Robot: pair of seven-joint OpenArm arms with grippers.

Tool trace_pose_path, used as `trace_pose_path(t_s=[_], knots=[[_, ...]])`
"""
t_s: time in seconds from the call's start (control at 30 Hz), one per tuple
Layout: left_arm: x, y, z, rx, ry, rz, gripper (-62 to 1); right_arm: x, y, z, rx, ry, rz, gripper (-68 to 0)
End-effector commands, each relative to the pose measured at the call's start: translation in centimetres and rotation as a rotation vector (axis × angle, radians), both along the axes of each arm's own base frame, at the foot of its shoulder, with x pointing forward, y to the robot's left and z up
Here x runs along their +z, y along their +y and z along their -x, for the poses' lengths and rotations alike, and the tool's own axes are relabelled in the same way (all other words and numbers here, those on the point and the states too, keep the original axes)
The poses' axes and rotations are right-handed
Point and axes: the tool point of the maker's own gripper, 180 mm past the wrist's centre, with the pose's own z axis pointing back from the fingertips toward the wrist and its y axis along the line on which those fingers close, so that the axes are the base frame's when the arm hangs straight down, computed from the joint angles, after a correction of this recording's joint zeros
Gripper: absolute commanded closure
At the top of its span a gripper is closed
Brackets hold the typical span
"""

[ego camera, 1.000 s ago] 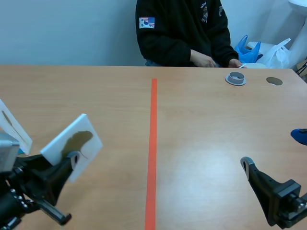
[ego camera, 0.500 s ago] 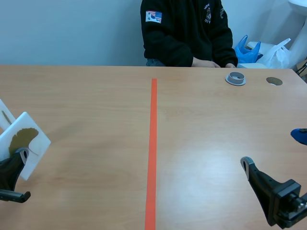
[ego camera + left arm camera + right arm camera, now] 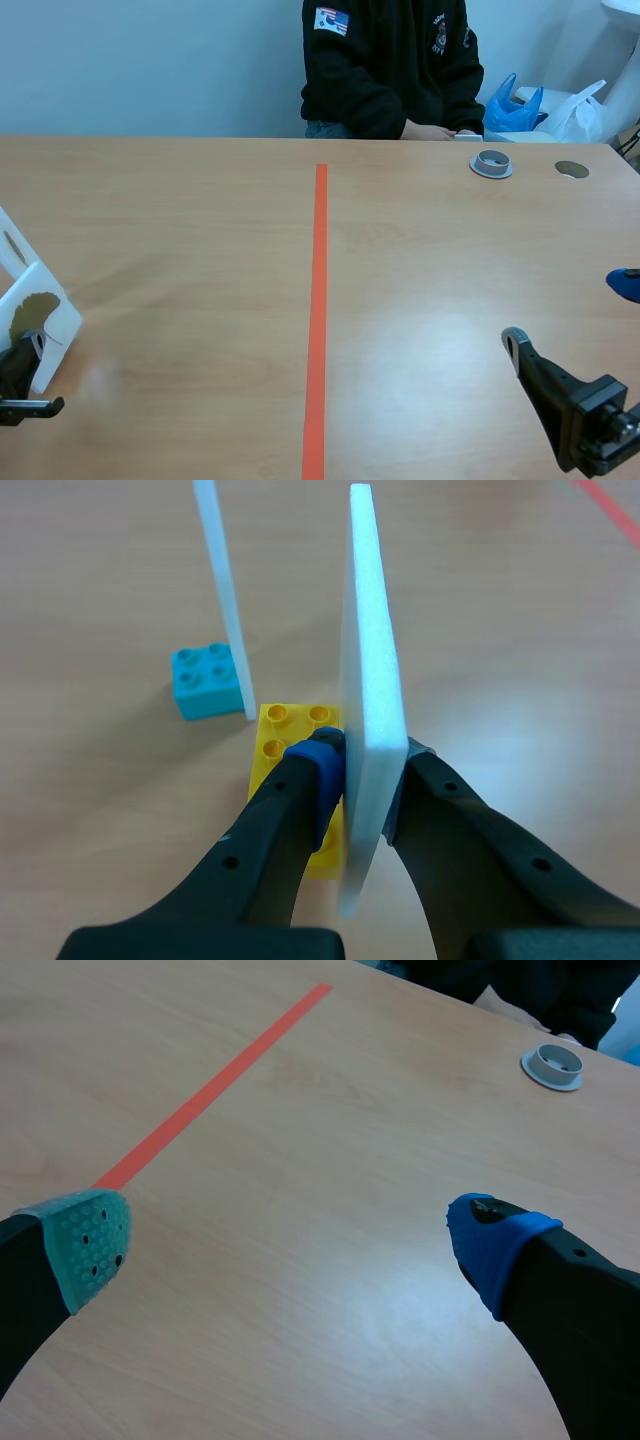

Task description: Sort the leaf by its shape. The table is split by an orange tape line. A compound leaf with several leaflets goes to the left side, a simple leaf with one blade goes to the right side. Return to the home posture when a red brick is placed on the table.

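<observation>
My left gripper [image 3: 362, 770] is clamped on the white leaf card [image 3: 372, 630], held edge-on close by the yellow brick [image 3: 283, 730]. In the scene view it sits at lower left, left of the orange tape line [image 3: 318, 300]. My right gripper [image 3: 290, 1235] gapes wide, empty. If I release carelessly, I reckon the thin card topples against the neighbouring card [image 3: 222, 590].

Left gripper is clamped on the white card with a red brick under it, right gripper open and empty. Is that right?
Not quite. The brick under the left gripper is yellow, not red; the left wrist view shows it. The rest holds: the left gripper is clamped on the white card and the right gripper is open and empty.
</observation>
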Motion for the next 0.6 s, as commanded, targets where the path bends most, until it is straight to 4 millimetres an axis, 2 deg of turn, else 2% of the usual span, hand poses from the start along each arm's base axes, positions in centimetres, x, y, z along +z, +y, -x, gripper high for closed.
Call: trace_pose_path(t_s=[0.0, 0.07, 0.13, 0.23, 0.4, 0.57], knots=[[0.9, 0.4, -0.4, 0.006, -0.035, -0.003, -3.2, 0.9, -0.6, -0.6, -0.007, -0.039, 0.002, -67.9], [0.6, 0.5, -0.2, 0.011, -0.027, -0.003, -3.2, 0.9, -0.6, -0.6, -0.007, -0.039, 0.002, -67.9], [0.6, 0.6, -0.1, 0.013, -0.033, -0.002, -6.5, 0.9, -0.6, -0.6, -0.007, -0.039, 0.002, -67.9], [1.1, 0.6, -0.2, 0.014, -0.061, -0.002, -17.4, 0.9, -0.6, -0.6, -0.007, -0.039, 0.002, -67.9], [1.8, 0.6, -0.3, 0.015, -0.103, -0.001, -41.6, 0.9, -0.6, -0.6, -0.007, -0.039, 0.002, -67.9], [3.8, 0.5, -0.1, 0.028, -0.181, 0.047, -55.6, 0.9, -0.6, -0.6, -0.007, -0.039, 0.002, -67.9]])
